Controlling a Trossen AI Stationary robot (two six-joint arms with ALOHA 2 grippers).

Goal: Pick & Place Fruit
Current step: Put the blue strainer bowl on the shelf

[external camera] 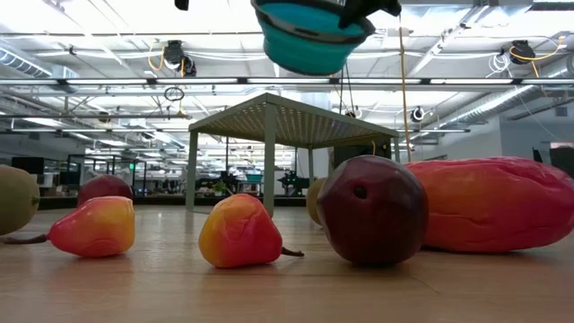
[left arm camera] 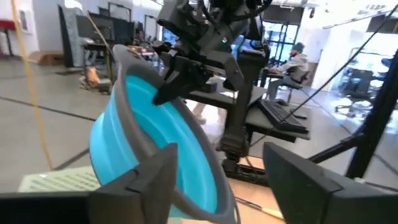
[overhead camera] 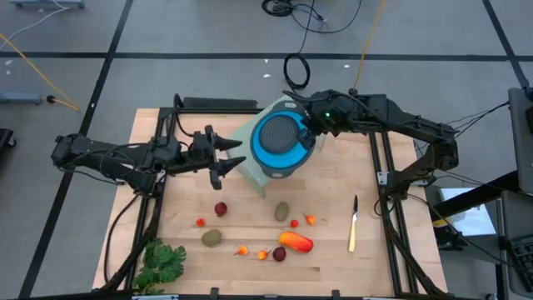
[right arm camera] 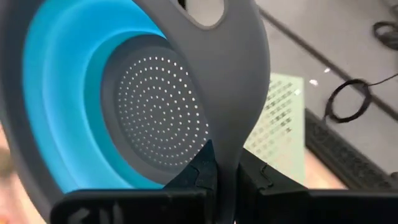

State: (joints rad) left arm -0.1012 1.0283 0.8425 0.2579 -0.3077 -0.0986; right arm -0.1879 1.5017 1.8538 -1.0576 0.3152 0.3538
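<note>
A blue strainer bowl with a grey rim hangs in the air over a pale green perforated stand, and my right gripper is shut on it. In the low view the bowl is well above the stand. My left gripper is open just left of the bowl's rim and touches nothing. The fruit lies on the board near the table's near edge: a long orange-red piece, two brown-green ovals, dark red balls and tiny orange and red ones. My right gripper pinches the bowl's grey rim between its two fingers, beside the handle tab. The fingers come from the table's far right side, slanting down. The bowl is lifted clear with its opening upward.
A yellow-handled knife lies right of the fruit. A green leafy bunch sits at the near left corner. Dark frame rails run along both sides of the board. A person sits at a desk beyond the table.
</note>
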